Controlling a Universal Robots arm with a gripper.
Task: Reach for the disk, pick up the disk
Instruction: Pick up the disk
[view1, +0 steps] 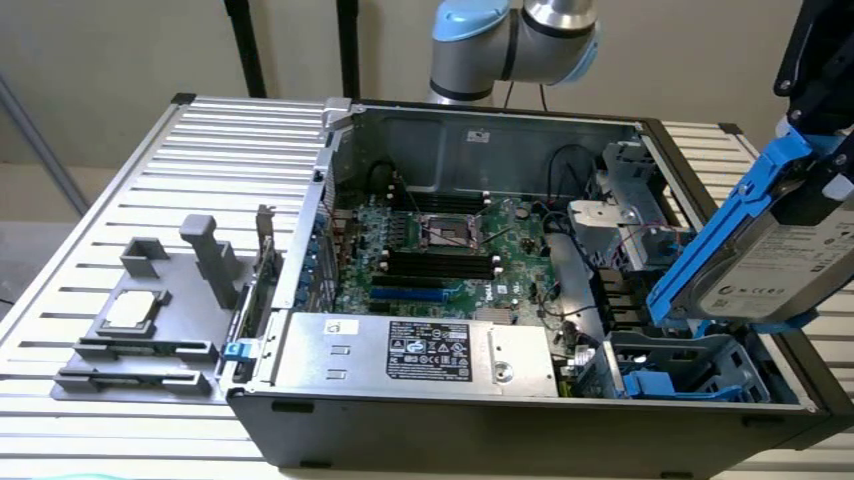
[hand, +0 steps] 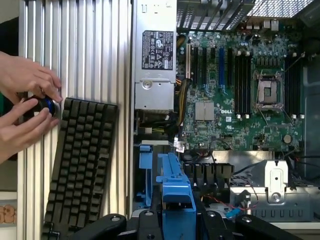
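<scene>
Pincer (view1: 814, 195) grips the disk (view1: 781, 260) aloft.

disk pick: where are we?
Reach and pick look done: the disk in its blue bracket is up out of the PC case, tilted above the blue drive cage, with the gripper closed on the bracket. Nothing of the pick looks left.

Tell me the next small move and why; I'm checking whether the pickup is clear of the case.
Probably a short lift straight up. The gripper holds the disk by its blue bracket, tilted, and its lower end hangs close above the blue drive cage.
</scene>
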